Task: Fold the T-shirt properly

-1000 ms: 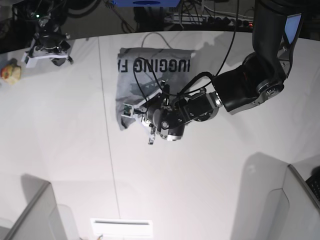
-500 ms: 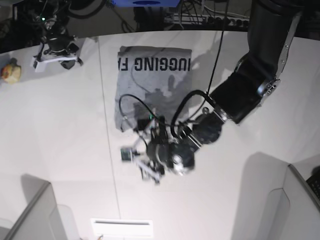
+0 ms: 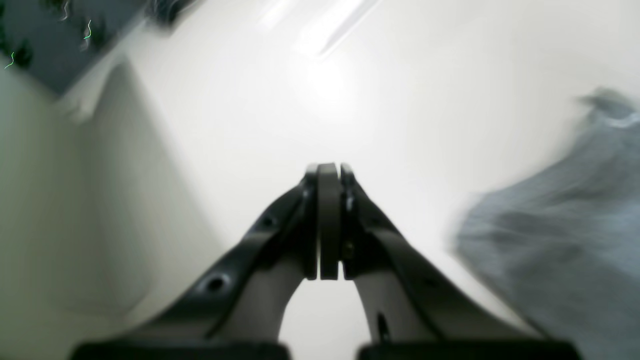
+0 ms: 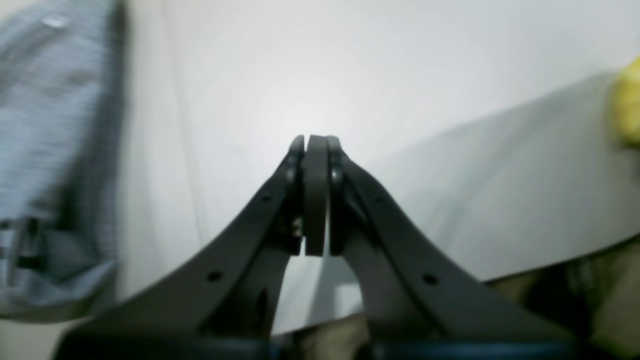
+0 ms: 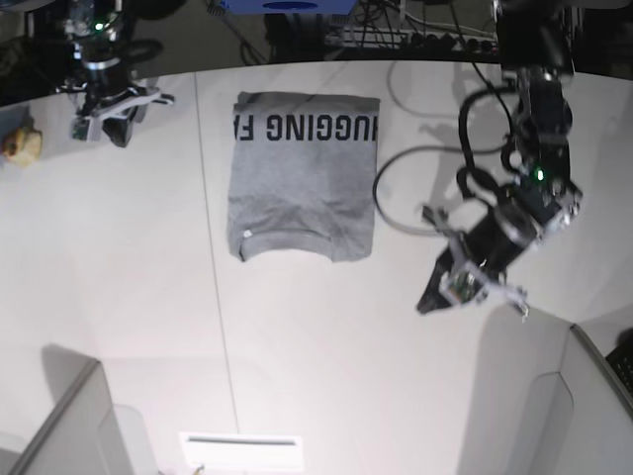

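Base view with both wrist views, late in the folding task. The T-shirt lies flat on the white table as a compact rectangle toward the far middle, its black lettering running along the far edge and the curved neckline along the near edge; in this state the fold appears finished, or nearly so. The left gripper hangs over bare table well to the side of the garment, and its wrist view shows the jaws pressed together on nothing, with only a blurred grey edge of the cloth at the frame's right. The right gripper sits near the far corner of the table, close to a small yellowish object — its jaws likewise clenched and empty in the wrist view, the shirt seen only at the left margin. Both arms standing clear of the cloth is consistent with a retreat to rest poses, which leaves the folded stack undisturbed. Compared with the base view one second earlier, the left arm no longer covers the shirt's near half: then it was bent low over the garment, half a second ago it had swung out over the near edge, and now it is withdrawn to the side. The shirt's outline and lettering are unchanged; the right arm has shifted only slightly.
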Controlling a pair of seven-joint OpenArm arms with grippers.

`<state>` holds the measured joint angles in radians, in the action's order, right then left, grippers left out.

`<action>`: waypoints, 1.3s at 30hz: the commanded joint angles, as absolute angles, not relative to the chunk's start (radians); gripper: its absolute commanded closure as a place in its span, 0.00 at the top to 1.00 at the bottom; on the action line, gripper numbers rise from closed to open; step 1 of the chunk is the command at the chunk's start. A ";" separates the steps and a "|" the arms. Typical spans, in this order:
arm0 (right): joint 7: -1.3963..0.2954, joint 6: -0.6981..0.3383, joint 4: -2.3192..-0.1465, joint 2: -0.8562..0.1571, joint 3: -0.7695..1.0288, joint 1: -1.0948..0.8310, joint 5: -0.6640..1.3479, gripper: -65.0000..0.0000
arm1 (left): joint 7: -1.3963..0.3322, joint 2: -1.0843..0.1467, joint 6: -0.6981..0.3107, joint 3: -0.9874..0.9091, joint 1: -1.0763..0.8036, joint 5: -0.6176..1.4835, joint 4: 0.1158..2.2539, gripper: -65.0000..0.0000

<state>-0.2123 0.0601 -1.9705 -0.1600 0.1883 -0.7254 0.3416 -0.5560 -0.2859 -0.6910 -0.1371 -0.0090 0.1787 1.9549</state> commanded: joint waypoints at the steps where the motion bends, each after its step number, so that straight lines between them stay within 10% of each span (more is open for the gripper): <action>1: -0.170 0.036 -1.991 -0.166 0.170 -0.742 0.321 0.00 | -0.486 -0.305 -0.685 -0.173 -0.054 0.176 1.966 0.00; 14: 0.228 -0.031 -1.988 -0.165 0.143 -0.967 0.246 0.00 | 0.384 -0.363 -0.682 -0.420 -0.707 0.173 1.936 0.00; 23: 0.236 -0.030 -1.982 -0.165 0.134 -1.216 0.245 0.00 | 0.590 -0.363 -0.680 -0.424 -0.924 -0.035 1.751 0.00; 39: -0.476 -0.035 -1.552 -0.277 -0.275 -1.089 0.246 0.00 | 0.673 -0.208 -0.685 -0.400 -1.047 -0.097 1.224 0.00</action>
